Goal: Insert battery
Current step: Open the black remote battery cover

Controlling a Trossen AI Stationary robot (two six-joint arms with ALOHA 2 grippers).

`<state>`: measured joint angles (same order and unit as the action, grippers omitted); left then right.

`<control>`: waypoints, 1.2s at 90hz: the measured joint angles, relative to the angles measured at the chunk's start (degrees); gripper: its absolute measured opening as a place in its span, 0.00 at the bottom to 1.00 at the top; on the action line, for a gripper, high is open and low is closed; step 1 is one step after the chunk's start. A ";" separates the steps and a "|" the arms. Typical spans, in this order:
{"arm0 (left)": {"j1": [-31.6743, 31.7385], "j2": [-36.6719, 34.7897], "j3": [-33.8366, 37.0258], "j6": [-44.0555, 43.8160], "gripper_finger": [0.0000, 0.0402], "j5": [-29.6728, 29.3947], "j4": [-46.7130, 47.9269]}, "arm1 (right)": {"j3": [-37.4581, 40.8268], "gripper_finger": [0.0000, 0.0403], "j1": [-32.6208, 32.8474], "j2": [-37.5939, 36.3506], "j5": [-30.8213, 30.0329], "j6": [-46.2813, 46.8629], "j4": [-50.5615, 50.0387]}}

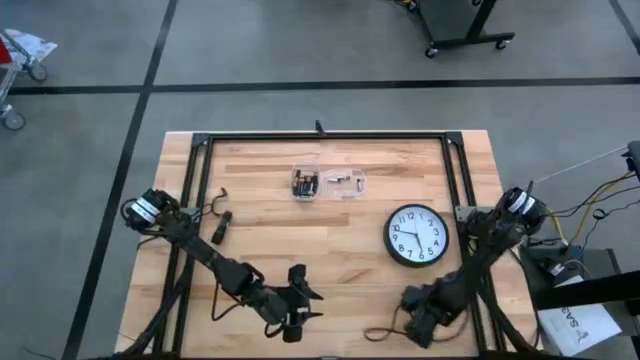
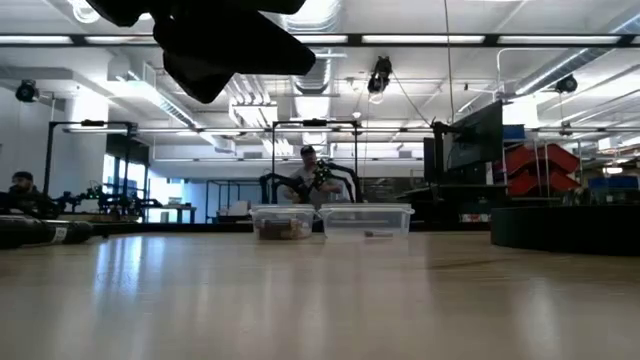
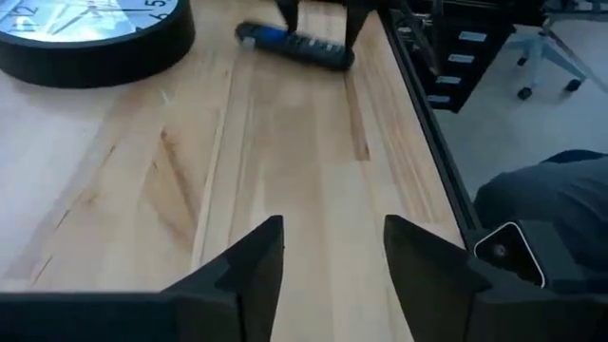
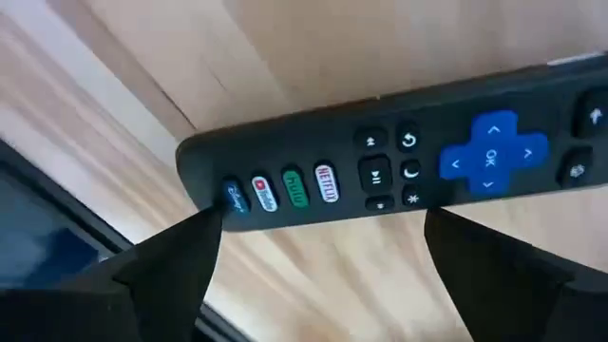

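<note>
We have the right gripper (image 4: 323, 224) low over the remote (image 4: 380, 176) at the near right of the tabletop (image 1: 260, 255). Its fingers are spread wide along the remote's length and nothing is held yet. The remote lies flat with its buttons up, so we judge that its battery door faces the wood. The first thing to get right is a firm grip that lets us turn it over. We should centre the fingers across the narrow width, clear of the blue pad and the row of coloured buttons. They should close on the plain side edges so it neither tips nor slides toward the rail along the near edge. The left gripper (image 3: 332, 233) waits just to the left at the near edge, also wide open and empty, and looks across bare wood at the remote. It is well placed to take the other end once the remote is lifted. What look like the batteries sit in the left one of two clear boxes (image 1: 305, 183) at the far middle, well apart from both arms. The clock (image 1: 415, 235) lies between those boxes and the remote, so any reach for a battery should go round its left side.
</note>
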<state>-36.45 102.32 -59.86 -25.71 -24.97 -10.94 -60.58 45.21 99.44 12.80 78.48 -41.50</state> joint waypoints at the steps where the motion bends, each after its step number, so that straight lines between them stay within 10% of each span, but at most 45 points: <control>1: 0.00 0.00 0.00 0.05 0.40 0.00 0.00 | -0.10 0.86 -0.55 0.00 -0.25 -0.91 0.34; 28: -0.79 -0.02 0.42 -0.26 0.37 0.04 0.46 | -4.84 0.86 -7.78 -0.09 -2.67 -16.87 2.81; 65: -0.94 7.84 1.49 4.73 0.45 2.28 -14.35 | -5.58 0.86 0.90 3.49 -7.89 1.30 1.79; 108: -0.68 10.34 0.57 12.44 0.45 -1.16 -16.06 | -6.03 0.86 -1.61 8.25 -20.36 -0.81 3.19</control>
<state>-37.12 112.66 -59.29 -13.27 -26.13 -27.00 -66.62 43.60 107.69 -7.55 77.66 -38.32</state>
